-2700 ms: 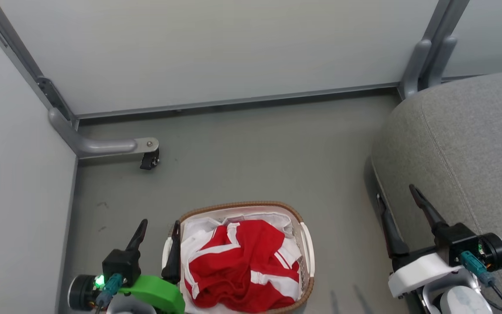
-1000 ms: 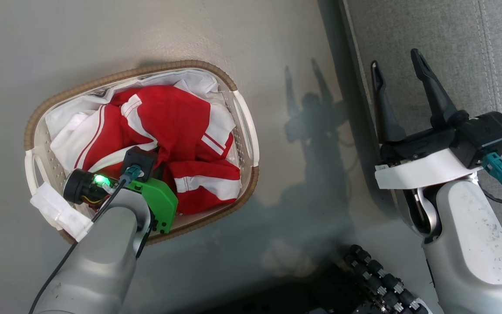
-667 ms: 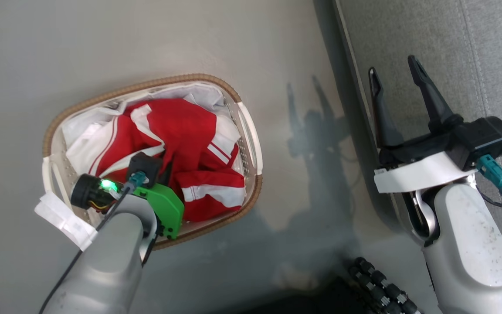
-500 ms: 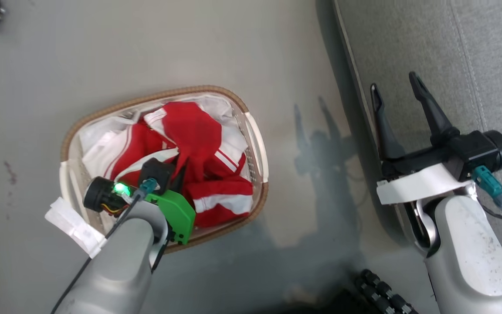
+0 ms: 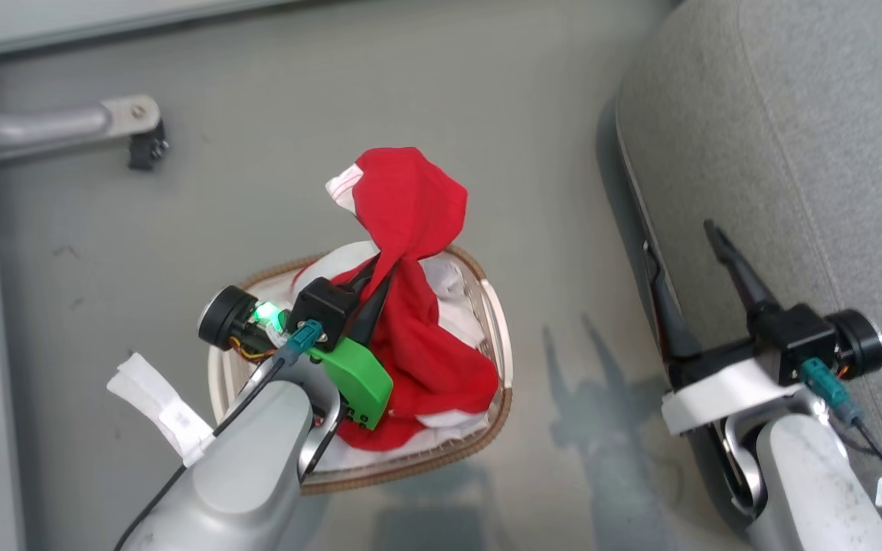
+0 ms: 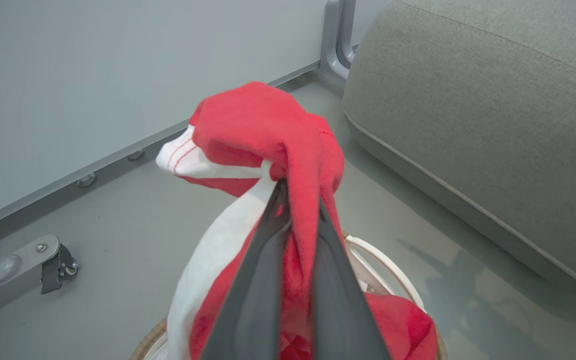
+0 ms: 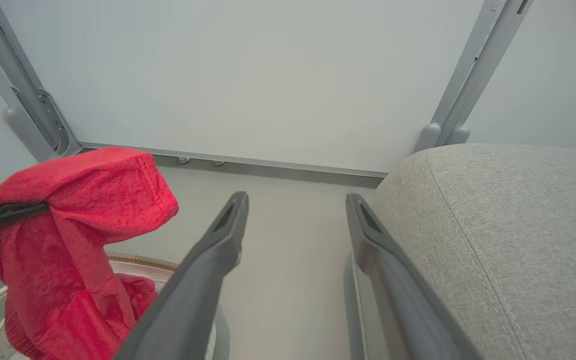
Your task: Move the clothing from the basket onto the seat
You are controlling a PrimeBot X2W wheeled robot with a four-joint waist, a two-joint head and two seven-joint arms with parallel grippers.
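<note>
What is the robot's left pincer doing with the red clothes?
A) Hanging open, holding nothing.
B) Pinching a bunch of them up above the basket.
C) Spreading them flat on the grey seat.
B: the left pincer is shut on the clothing, bunched above the basket, apart from the seat.

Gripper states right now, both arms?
Left gripper: shut on the clothing, held up over the basket.
Right gripper: open, holding nothing, beside the seat.

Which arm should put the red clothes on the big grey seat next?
Left. The left claw is shut on the clothing, held up above the basket, so it probably just needs to swing over to the seat. The right claw is open and empty beside the seat.
</note>
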